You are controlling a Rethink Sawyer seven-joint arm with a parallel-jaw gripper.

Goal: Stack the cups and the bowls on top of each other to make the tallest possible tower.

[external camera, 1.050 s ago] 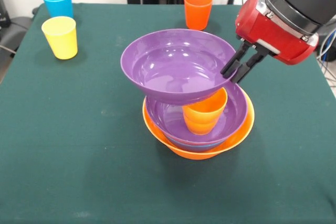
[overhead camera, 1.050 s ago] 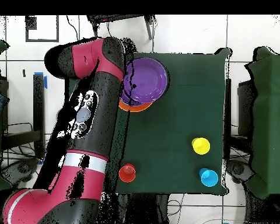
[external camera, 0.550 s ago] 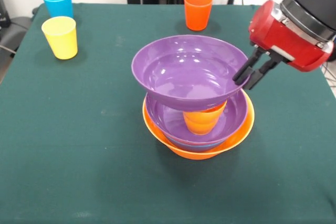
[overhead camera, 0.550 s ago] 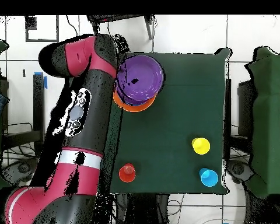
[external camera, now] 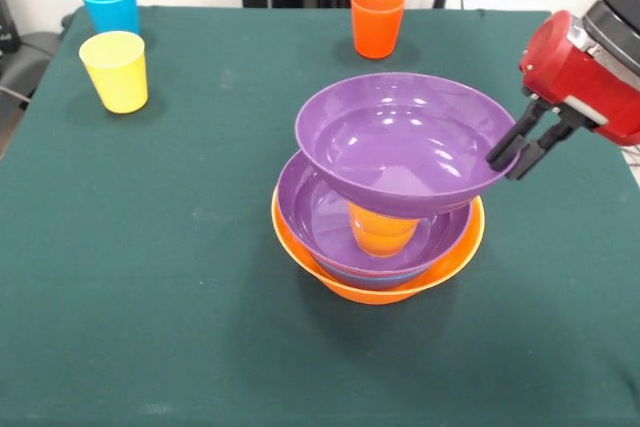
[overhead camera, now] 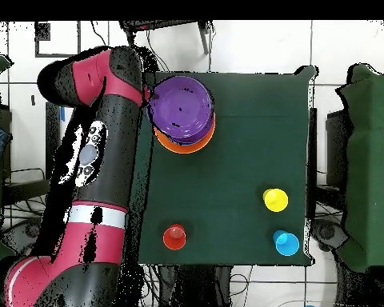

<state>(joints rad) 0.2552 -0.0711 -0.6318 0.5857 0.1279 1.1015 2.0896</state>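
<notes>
My gripper (external camera: 510,159) is shut on the right rim of a wide purple bowl (external camera: 400,137) and holds it tilted, off-centre to the right above the tower. The tower is a large orange bowl (external camera: 440,265) with a second purple bowl (external camera: 320,212) nested in it and an orange cup (external camera: 384,230) standing inside. A thin blue rim (external camera: 395,278) shows between the two nested bowls. From overhead, the held purple bowl (overhead camera: 182,108) covers most of the orange bowl (overhead camera: 187,145).
Three cups stand apart on the green table (external camera: 150,277): light blue (external camera: 110,2) and yellow (external camera: 115,69) at the far left, red-orange (external camera: 377,19) at the far middle. Overhead, my arm (overhead camera: 95,168) runs along the table's left edge.
My gripper has carried the purple bowl to the right in the front view. The bowl now hangs past the tower's right side. The cups have not moved.
</notes>
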